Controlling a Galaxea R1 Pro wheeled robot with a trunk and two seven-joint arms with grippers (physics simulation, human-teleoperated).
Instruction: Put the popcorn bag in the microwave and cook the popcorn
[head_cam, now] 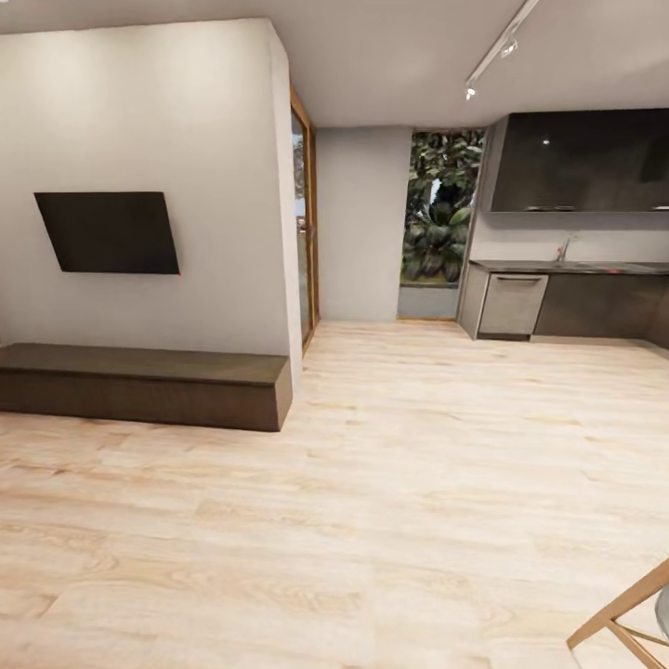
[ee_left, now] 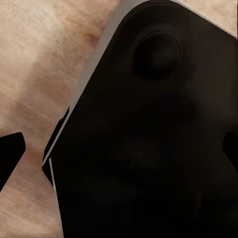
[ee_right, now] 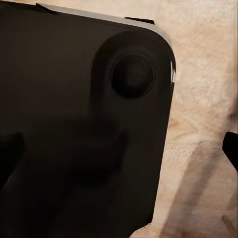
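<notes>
The robot stands out on the pale wood floor [head_cam: 390, 520], well away from the kitchen, so the job looks barely begun: the bag has yet to be picked up, put in the microwave and heated. The grey kitchen surface [head_cam: 576, 267] runs along the far wall beyond the floor, under dark upper cabinets [head_cam: 581, 163], with a tap [head_cam: 563, 249] standing on it. From here I can make out no popcorn bag on that surface and no microwave; the surface is too far off to tell.

Away from the kitchen surface, on the other side of the room, a dark flat screen [head_cam: 110, 232] hangs on a white wall above a long low bench [head_cam: 139, 383]. Beside the kitchen surface a tall window [head_cam: 441, 209] shows green plants. A wooden chair leg [head_cam: 618, 613] pokes in close to the robot.

The head view gives the whole room; the two wrist views look down instead, each at the robot's own black base [ee_left: 148, 148] over floorboards. Dark finger tips sit at the edges of both wrist views, well apart in each, so both hands look spread and carry nothing.
</notes>
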